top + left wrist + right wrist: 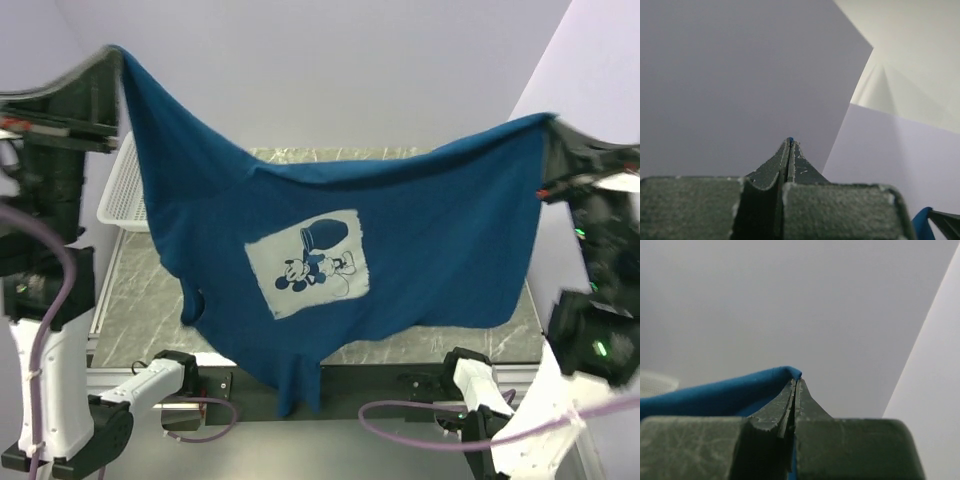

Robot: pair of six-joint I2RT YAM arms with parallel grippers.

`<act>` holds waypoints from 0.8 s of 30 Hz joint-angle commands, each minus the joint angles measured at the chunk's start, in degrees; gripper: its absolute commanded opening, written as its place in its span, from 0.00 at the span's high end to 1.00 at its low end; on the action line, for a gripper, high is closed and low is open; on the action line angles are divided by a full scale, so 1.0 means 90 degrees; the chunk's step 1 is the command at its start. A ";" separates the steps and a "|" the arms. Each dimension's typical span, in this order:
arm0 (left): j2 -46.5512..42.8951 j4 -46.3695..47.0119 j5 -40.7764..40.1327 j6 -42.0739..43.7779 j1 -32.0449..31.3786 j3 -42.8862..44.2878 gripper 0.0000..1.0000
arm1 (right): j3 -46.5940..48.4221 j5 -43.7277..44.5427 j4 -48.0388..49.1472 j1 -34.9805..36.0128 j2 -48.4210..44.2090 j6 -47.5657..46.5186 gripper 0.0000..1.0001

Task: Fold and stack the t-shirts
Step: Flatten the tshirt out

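A blue t-shirt [400, 230] with a pale square cartoon print [308, 262] hangs spread in the air between both arms, above the table. My left gripper [112, 52] is raised at the upper left, shut on one corner of the t-shirt; in the left wrist view only a blue speck [789, 139] shows at the pinched fingertips [796, 162]. My right gripper [550, 122] is raised at the right, shut on the other corner, with blue cloth [730, 392] trailing left from its tips. The shirt's lower end droops past the table's near edge [298, 385].
A white mesh basket [122, 190] stands at the table's back left, partly behind the shirt. The marbled table top [150, 300] shows under the cloth. White walls surround the cell.
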 commanded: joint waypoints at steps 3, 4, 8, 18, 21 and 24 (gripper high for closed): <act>0.0806 0.0612 0.0273 -0.0218 0.0027 -0.2094 1.00 | -0.3443 -0.0407 0.0997 -0.0001 0.0034 -0.0207 1.00; 0.1032 0.0788 0.0467 -0.0258 0.0027 -0.2397 1.00 | -0.3805 -0.0252 0.1143 0.0067 0.0325 -0.0565 1.00; 0.2681 0.1365 0.0713 -0.0473 0.0007 -0.2967 1.00 | -0.4988 0.0471 0.1379 0.0700 0.1808 -0.1417 1.00; 0.6442 0.0371 -0.0291 0.0054 -0.0139 -0.0625 1.00 | -0.3849 0.1878 0.1946 0.1484 0.5043 -0.1594 1.00; 0.6804 0.0058 -0.0497 0.0132 -0.0100 -0.0058 1.00 | -0.3224 0.1849 0.1682 0.1504 0.5716 -0.1555 1.00; 0.6874 0.0047 -0.0469 0.0162 -0.0051 0.0226 1.00 | -0.2969 0.1713 0.1613 0.1504 0.5816 -0.1555 1.00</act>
